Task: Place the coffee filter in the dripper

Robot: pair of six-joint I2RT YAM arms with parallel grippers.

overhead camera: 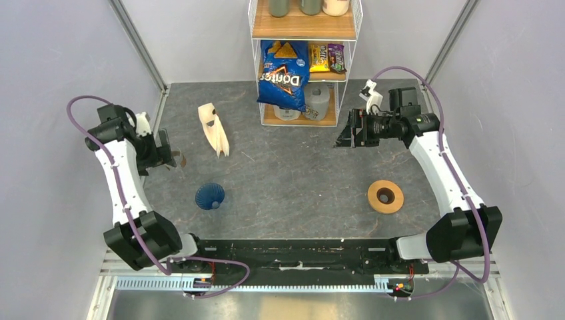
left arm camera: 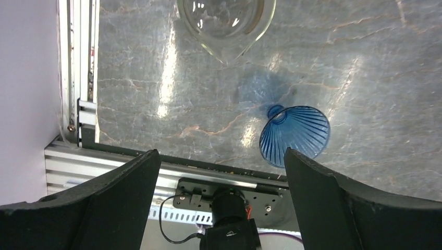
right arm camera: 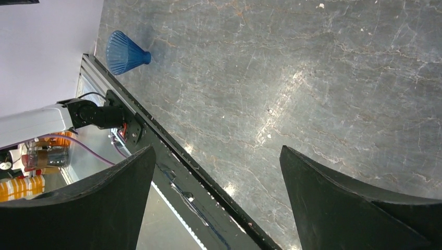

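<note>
Both hands: left hand (left arm camera: pixel 221 154) and right hand (right arm camera: pixel 217 150) are hanging released, carrying nothing.
Coffee filter (overhead camera: pixel 214 130): lying untouched toward the table's (overhead camera: pixel 300 180) far edge.
Dripper (overhead camera: pixel 210 196): sitting without filter nearer the front left corner; the whole placing is waiting.

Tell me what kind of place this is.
Probably a lab test booth staged as a kitchen: plain grey walls, a shelf holding a chip bag, a blue dripper on the table.

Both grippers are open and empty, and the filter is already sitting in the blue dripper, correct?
No. The left gripper and right gripper are open and empty, but the coffee filter is not in the dripper. The top external view shows it lying on the table, apart from the dripper and farther back.
</note>
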